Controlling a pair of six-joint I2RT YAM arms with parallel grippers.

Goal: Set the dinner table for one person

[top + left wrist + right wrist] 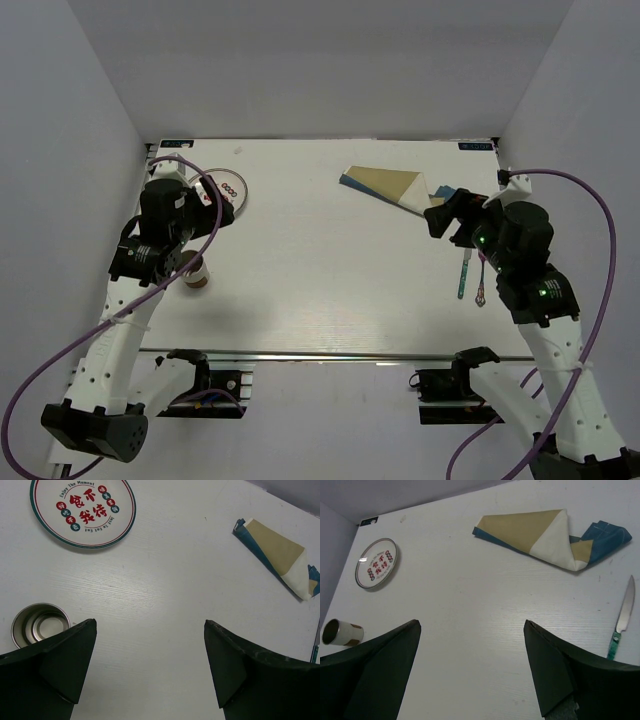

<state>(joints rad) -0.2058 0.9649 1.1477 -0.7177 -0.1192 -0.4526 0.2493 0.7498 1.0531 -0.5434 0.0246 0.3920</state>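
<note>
Near the left edge of the dinner table [330, 290], the left gripper [150, 626] hangs with its jaws spread wide and nothing between them. A cup [40, 625] sits just beside its left finger, and a printed plate [82, 510] lies farther off toward the far-left corner. Toward the right edge, the right gripper [470, 626] is likewise wide and empty above bare tabletop. A folded blue-and-tan placemat [530, 535] lies beyond it near the far edge, and a knife [622, 615] and a spoon [481, 285] lie close together by the right edge. The table itself fills the whole workspace, a broad white slab with a metal rail [340, 355] along its near edge. It looks rigid, heavy and fixed, so it is likely something to set things on rather than take hold of. Its smooth top looks slick, so flat pieces may slide when nudged. The cloth is probably limp and best pinched at a loose corner. The plate is likely hard and breakable and best gripped at its rim. The thin cutlery lies flat and probably needs a pinch across the handle.
</note>
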